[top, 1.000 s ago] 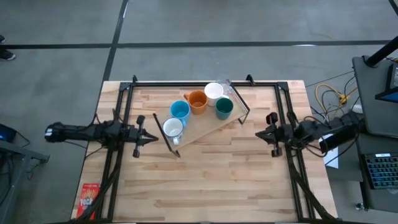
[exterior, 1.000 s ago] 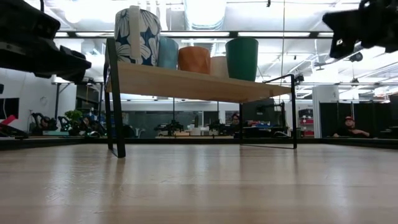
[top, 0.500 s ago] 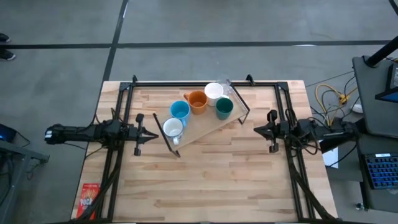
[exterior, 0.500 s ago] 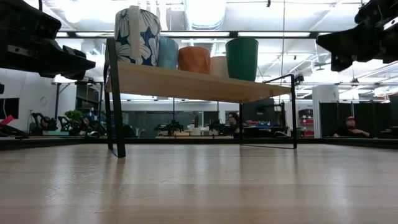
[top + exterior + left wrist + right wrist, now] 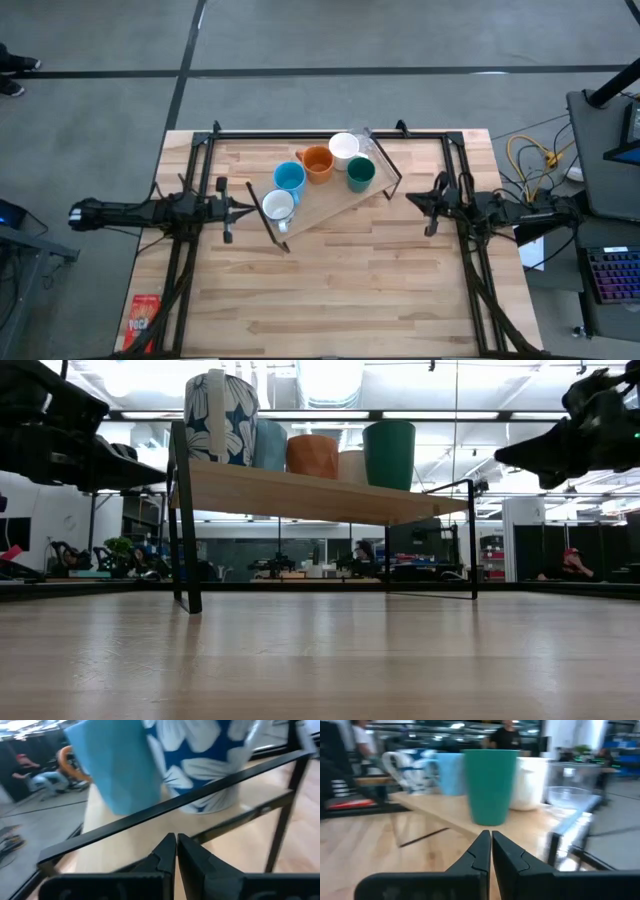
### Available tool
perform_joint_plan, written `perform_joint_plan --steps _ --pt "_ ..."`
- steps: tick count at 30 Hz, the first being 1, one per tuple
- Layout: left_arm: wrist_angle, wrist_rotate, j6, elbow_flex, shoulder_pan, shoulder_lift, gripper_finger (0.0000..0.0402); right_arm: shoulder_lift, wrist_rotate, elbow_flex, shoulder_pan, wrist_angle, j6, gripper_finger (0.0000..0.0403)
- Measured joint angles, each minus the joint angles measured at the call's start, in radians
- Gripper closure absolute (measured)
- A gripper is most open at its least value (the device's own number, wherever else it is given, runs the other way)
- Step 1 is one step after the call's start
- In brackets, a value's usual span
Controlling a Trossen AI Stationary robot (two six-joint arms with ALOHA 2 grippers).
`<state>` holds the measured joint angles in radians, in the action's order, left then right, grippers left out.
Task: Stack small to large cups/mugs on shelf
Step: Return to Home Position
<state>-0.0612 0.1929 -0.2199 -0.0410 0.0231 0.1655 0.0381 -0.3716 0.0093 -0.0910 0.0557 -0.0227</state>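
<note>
The shelf (image 5: 330,203) is flanked by left end effector (image 5: 246,208) and right end effector (image 5: 413,199), both closed on nothing; open tabletop (image 5: 340,290) is seen nearer; one mug (image 5: 220,418) is shown flowered from low and from the wrists.

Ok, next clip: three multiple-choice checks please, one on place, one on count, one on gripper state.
1. Where is the dark teal green ceramic mug? A) on the long light-wood shelf on black wire legs; B) beneath that shelf; C) held by a gripper.
2. How many handled mugs stand on the shelf? A) three; B) five; C) seven.
3. The right gripper is: A) wide open; B) shut on a mug; C) shut, holding nothing.
Answers: 1 A, it stands on the plank. 2 B, the high view shows five. 3 C, its fingers meet with nothing between.
</note>
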Motion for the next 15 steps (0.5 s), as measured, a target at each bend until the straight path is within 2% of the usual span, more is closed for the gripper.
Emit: perform_joint_plan --steps 2,15 --pt "0.001 0.027 0.003 0.0 0.0 0.01 0.0398 0.006 -0.046 0.0 0.0 0.003 0.003 0.0394" --pt "0.001 0.023 0.004 0.0 0.0 0.069 0.0398 0.01 -0.049 0.0 0.0 0.003 0.032 0.0394"
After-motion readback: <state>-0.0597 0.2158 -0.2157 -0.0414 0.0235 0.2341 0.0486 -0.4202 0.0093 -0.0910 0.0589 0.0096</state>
